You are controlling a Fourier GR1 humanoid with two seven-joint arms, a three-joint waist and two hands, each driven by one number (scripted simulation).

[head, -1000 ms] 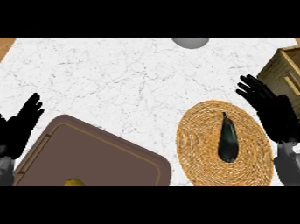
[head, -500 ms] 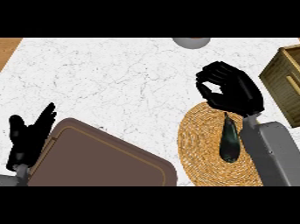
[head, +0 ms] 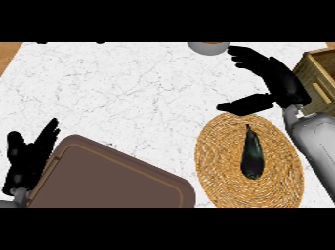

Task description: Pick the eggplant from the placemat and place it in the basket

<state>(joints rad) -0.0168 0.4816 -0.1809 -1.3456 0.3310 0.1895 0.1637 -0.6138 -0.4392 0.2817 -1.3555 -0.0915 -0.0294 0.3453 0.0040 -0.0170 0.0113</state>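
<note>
on the placemat lies the eggplant, seemingly untouched.

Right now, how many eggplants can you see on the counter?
1: the eggplant lies on the woven placemat at the view's lower right. The basket's inside is mostly out of view.

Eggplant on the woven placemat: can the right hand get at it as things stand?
Probably yes. The eggplant lies uncovered on the placemat. The open right hand is past the mat's far edge, so it must come back.
</note>
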